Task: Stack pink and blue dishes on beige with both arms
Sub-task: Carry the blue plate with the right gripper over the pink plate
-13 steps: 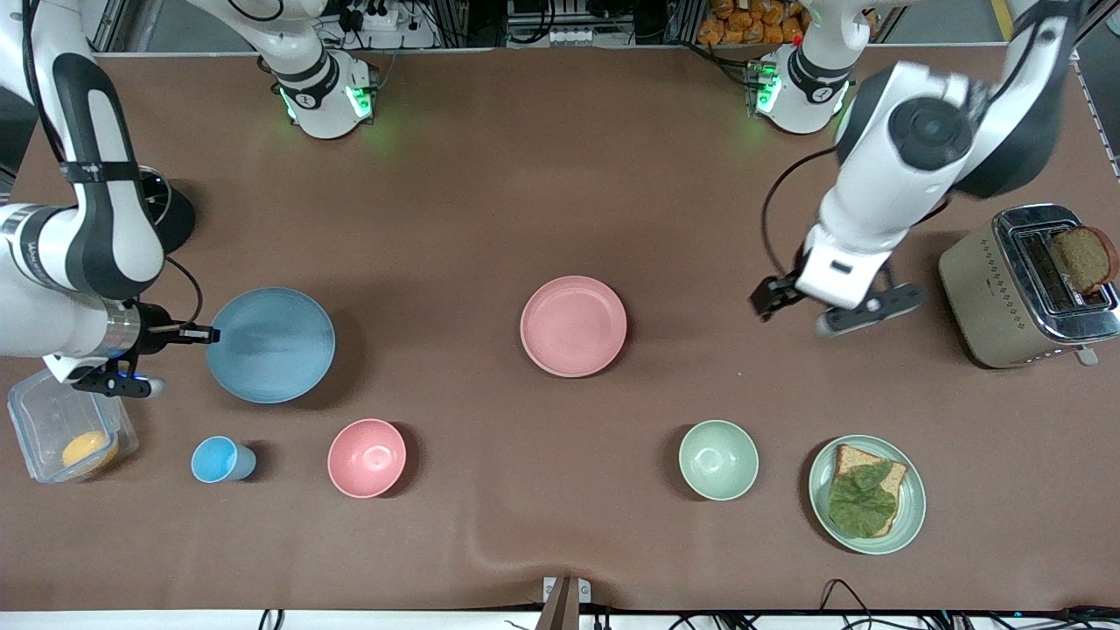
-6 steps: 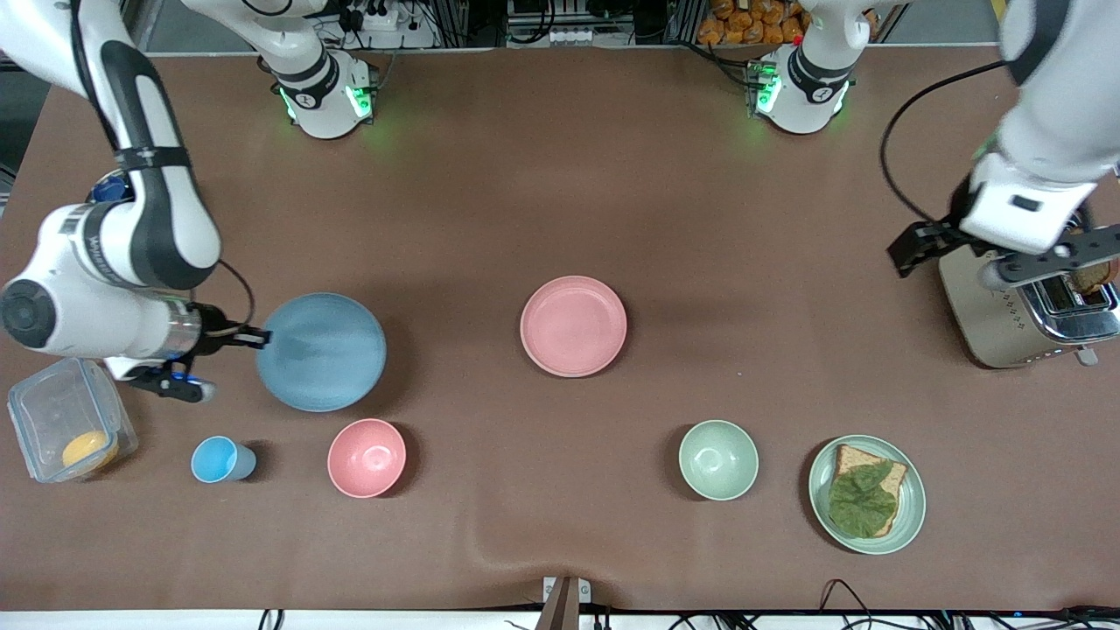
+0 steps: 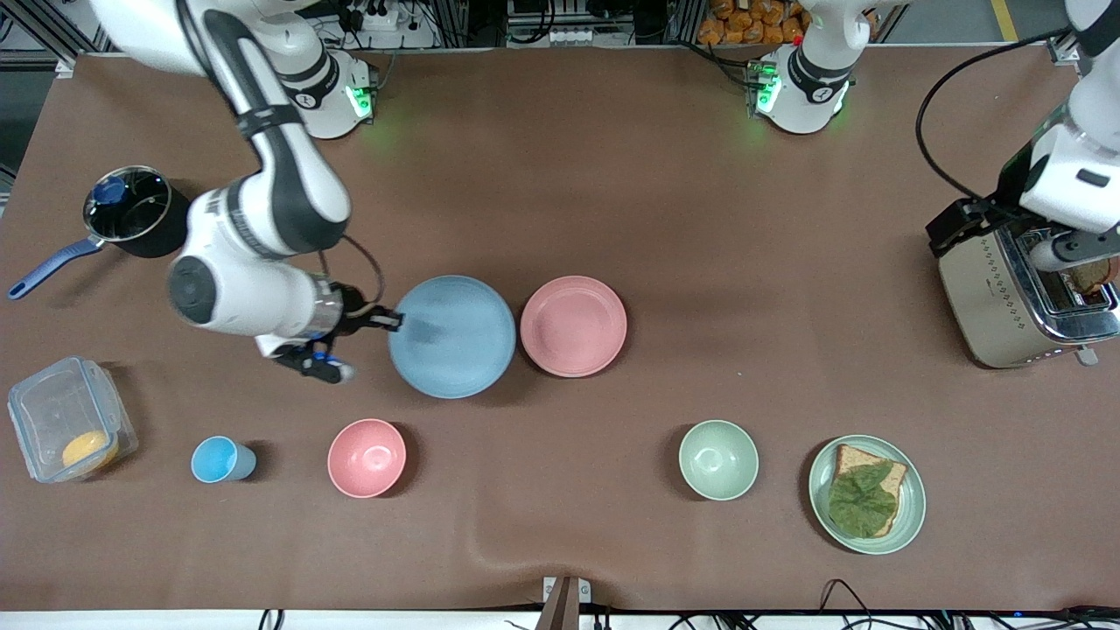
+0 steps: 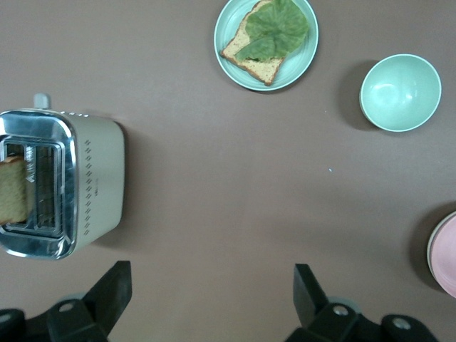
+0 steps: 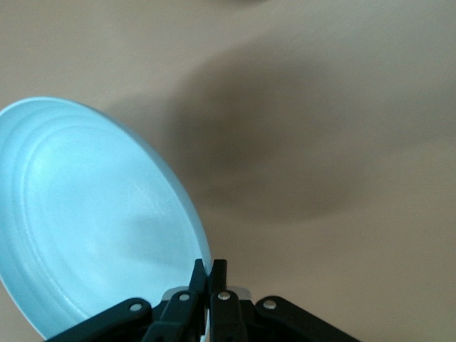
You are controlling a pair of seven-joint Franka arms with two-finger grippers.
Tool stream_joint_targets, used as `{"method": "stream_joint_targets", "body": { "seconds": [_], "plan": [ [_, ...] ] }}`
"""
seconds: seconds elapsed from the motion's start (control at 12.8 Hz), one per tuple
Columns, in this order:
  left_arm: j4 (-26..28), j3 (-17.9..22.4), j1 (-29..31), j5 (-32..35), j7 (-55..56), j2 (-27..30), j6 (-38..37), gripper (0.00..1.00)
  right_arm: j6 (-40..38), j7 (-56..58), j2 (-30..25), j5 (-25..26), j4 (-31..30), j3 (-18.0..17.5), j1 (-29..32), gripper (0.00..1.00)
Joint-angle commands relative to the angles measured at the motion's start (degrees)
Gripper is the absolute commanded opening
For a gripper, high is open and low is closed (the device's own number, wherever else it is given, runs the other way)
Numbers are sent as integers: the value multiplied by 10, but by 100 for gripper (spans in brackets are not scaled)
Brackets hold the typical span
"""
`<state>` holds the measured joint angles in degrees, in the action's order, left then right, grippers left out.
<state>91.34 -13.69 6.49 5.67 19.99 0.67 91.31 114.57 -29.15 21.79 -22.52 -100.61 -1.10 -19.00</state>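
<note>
My right gripper [image 3: 394,321] is shut on the rim of the light blue plate [image 3: 451,337] and holds it above the table, tilted, right beside the pink plate [image 3: 573,325]. The right wrist view shows the fingers [image 5: 211,274] pinching the blue plate's [image 5: 92,221] edge. The pink plate lies flat near the table's middle, and its edge shows in the left wrist view [image 4: 445,256]. My left gripper [image 3: 1015,238] hangs open and holds nothing over bare table beside the toaster at the left arm's end of the table [image 4: 211,281]. No beige plate is in view.
A toaster [image 3: 1015,293] with a bread slice stands at the left arm's end. Nearer the camera sit a green plate with bread and lettuce [image 3: 866,494], a green bowl [image 3: 718,459], a pink bowl [image 3: 367,458], a blue cup [image 3: 219,459] and a plastic box [image 3: 66,429]. A dark pot [image 3: 131,210] stands at the right arm's end.
My right arm has carried the blue plate from its end of the table to beside the pink plate. My left arm has risen and moved closer to the toaster.
</note>
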Motion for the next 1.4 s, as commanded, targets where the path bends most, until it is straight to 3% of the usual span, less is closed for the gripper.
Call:
{"method": "stream_joint_targets", "body": {
  "seconds": [0.0, 0.16, 0.47, 0.93, 1.32],
  "plan": [
    [-33, 16, -3, -20, -19, -5, -29, 100, 76, -116, 21, -13, -9, 8, -94, 0],
    [-39, 15, -1, -20, -20, -6, -28, 100, 139, -190, 47, -13, -9, 8, -148, 0],
    [-39, 13, -2, -41, -36, -8, -28, 100, 178, -253, 70, -13, -9, 8, -187, 0],
    [-33, 11, -8, -44, -136, -21, -32, 100, 183, -270, 83, -12, -16, 8, -196, 0],
    [-31, 11, -3, -44, -140, -21, -39, 100, 183, -285, 82, -12, -36, 8, -206, 0]
  ]
}}
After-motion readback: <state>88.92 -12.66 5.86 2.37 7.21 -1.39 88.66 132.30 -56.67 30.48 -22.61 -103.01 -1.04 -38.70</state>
